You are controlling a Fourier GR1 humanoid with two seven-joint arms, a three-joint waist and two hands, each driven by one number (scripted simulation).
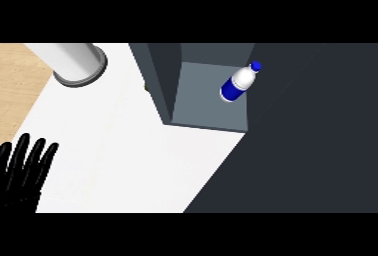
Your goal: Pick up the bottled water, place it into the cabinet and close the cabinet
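The bottled water, white with a blue label and blue cap, stands inside the dark grey cabinet, near the right side of its shelf, leaning slightly. The cabinet stands open, and its door fills the right part of the view as a large dark panel. My left hand shows at the lower left edge, open with fingers straight and pointing up, far from the bottle and touching nothing. My right hand does not appear anywhere in the head view.
A white and grey cylinder stands on the white counter at the back left. A strip of wooden floor runs beyond the counter's left edge.
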